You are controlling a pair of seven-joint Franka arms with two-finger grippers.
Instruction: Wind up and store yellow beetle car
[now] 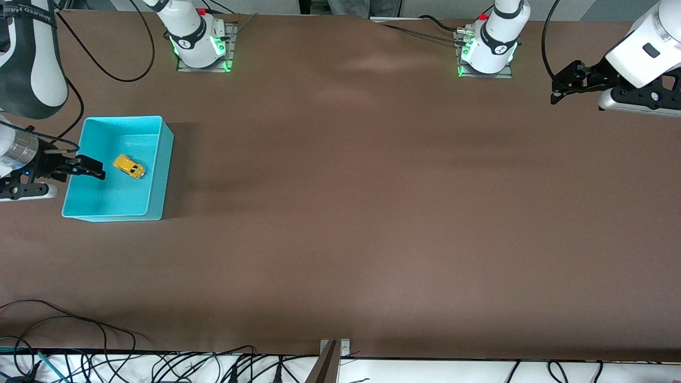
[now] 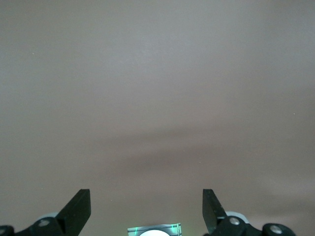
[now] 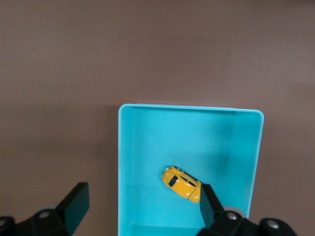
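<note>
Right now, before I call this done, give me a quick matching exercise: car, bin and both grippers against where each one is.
Things:
1. car
2. bin
3. right gripper
4. left gripper

Places or states:
A. open, over bare table at the left arm's end
B. lying in the bin, not held
C. open, over the bin beside the car
D. on the table at the right arm's end

Pairs: 1-B, 2-D, 3-C, 4-A

Turquoise bin [image 1: 159, 159] on brown table [image 1: 372, 213]
</note>
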